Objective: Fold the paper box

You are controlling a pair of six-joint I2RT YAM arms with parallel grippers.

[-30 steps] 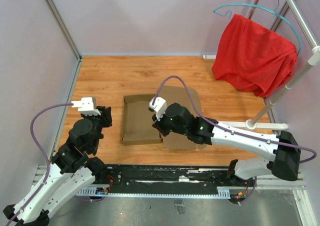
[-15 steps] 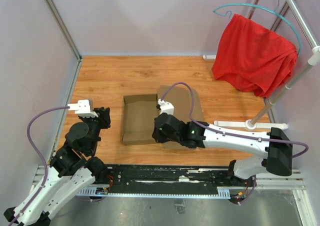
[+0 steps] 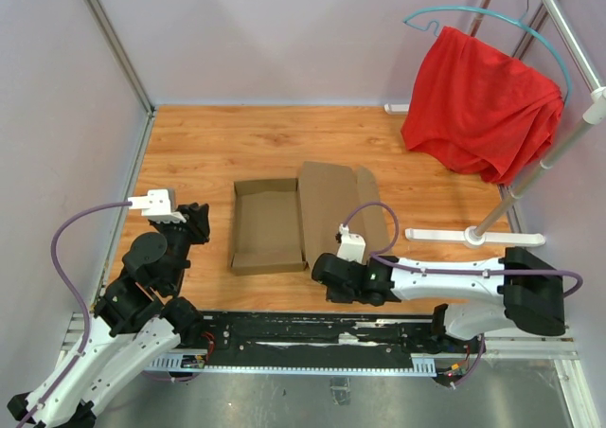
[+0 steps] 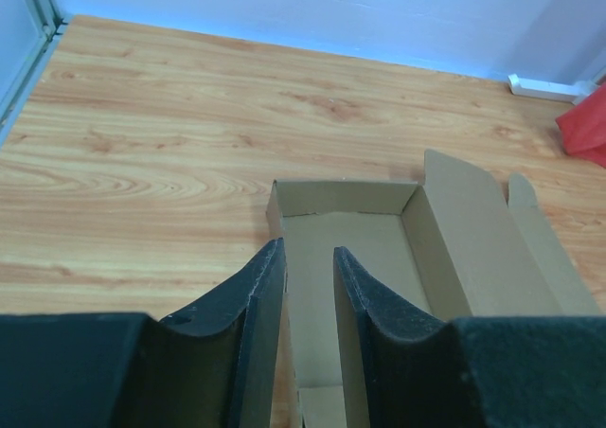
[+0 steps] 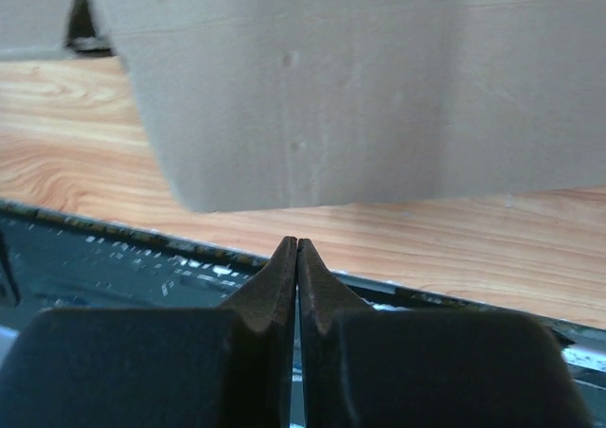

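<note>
Across the middle of the wooden bench (image 3: 189, 144) lies the paper box (image 3: 268, 227), half made. Its tray portion has walls standing on the left. The lid panel (image 3: 331, 205) is spread open to the right of the tray, joined to it along a crease that runs from the near edge of the bench toward the far edge. The box's long axis lies along that same near-to-far line, so closing the lid looks like a matter of swinging the panel leftward over the tray about the crease. The right arm is the nearer one to that panel. The right pincer (image 5: 297, 248) sits low at the panel's near end, by the bench's front edge, with its jaws pressed together on nothing. In its wrist view the brown cardboard fills the space just ahead of and above the tips, close to them but apart. From there the panel lies forward and slightly right of the pincer. The left pincer (image 4: 308, 253) hovers just off the tray's left side, aimed toward the back of the bench, its jaws partly apart and empty. The tray's left wall is directly ahead of its fingers (image 4: 260, 295), which puts it in a good place to steady that side.
</note>
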